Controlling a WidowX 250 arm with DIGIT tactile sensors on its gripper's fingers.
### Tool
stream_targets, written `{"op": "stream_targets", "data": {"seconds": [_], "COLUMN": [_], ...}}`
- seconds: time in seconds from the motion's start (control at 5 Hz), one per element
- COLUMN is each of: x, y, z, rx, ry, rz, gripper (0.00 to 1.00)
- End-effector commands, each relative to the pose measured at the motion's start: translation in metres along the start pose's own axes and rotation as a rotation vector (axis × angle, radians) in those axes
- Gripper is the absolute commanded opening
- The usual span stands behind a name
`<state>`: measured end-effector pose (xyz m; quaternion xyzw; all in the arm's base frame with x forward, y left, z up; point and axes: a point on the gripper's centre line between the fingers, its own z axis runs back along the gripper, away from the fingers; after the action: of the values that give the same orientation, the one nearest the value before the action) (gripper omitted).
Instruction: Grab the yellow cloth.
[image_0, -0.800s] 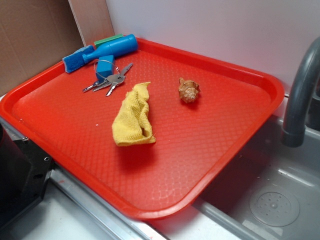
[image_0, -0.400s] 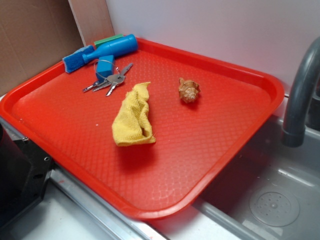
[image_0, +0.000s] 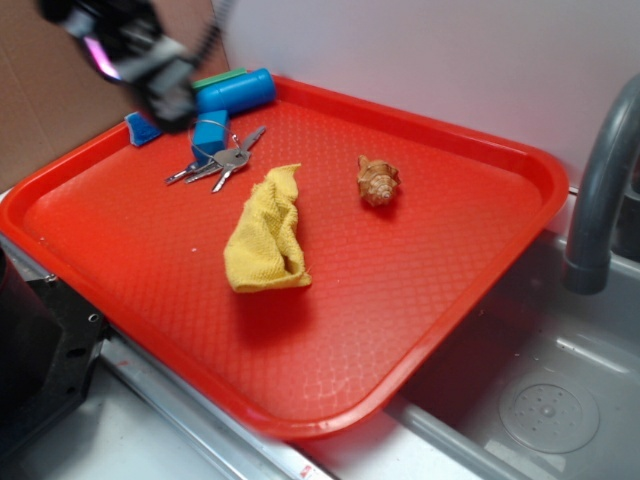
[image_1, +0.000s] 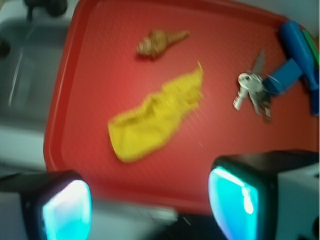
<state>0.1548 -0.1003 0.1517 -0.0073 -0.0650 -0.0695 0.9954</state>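
Observation:
The yellow cloth (image_0: 265, 235) lies crumpled near the middle of the red tray (image_0: 420, 290). It also shows in the wrist view (image_1: 157, 115), ahead of the jaws. My gripper (image_0: 150, 65) is blurred at the upper left of the exterior view, high over the tray's far left corner, well apart from the cloth. In the wrist view the gripper (image_1: 150, 205) is open and empty, its two fingers wide apart near the tray's edge.
A brown seashell (image_0: 378, 181) lies right of the cloth. Keys (image_0: 220, 160) with a blue tag and a blue brush (image_0: 235, 92) lie at the tray's far left. A grey faucet (image_0: 600, 200) and a sink (image_0: 550, 400) are at the right.
My gripper has come into the exterior view at the upper left, over the blue brush. The cloth, shell and keys have not moved.

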Motion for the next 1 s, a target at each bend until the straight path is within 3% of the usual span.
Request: {"op": "stream_targets", "data": {"seconds": [0.0, 0.2, 0.4, 0.6, 0.8], "x": [0.023, 0.026, 0.022, 0.021, 0.020], "y": [0.017, 0.047, 0.079, 0.090, 0.102], "z": [-0.069, -0.097, -0.128, -0.128, -0.083], "rx": [0.177, 0.229, 0.213, 0.145, 0.072], "ry": [0.053, 0.098, 0.158, 0.164, 0.148], "rz": [0.436, 0.599, 0.661, 0.664, 0.517], "gripper": [1.00, 1.00, 1.00, 0.00, 0.00]}}
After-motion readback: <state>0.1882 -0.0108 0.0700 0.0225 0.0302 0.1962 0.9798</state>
